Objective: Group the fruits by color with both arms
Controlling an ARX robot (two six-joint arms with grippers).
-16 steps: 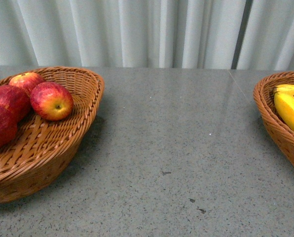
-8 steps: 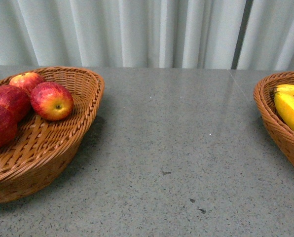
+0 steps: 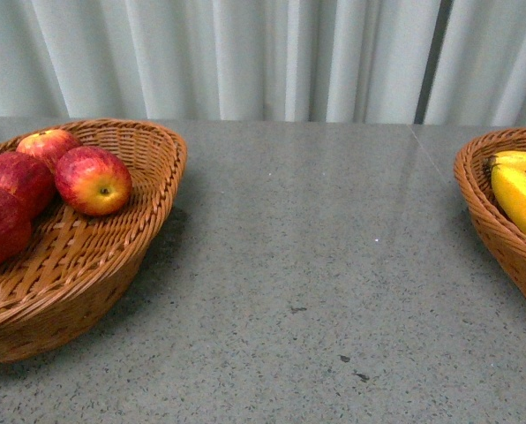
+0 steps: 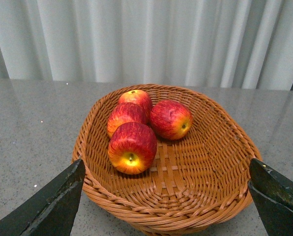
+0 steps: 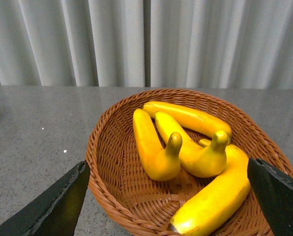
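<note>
Four red apples lie in the left wicker basket, directly beyond the left claw, its jaws wide apart and empty. Four bananas fill the right wicker basket beyond the equally spread right claw. The bench between carries no fruit, so sorting looks finished.

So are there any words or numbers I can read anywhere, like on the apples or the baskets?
None: no words, numbers, labels or signs show in any view.
The apples carry no stickers.
The bananas carry no stickers.
The left basket and the right basket are plain wicker, with no tags.
The table has only dark specks, not writing.
The curtain is plain.
</note>
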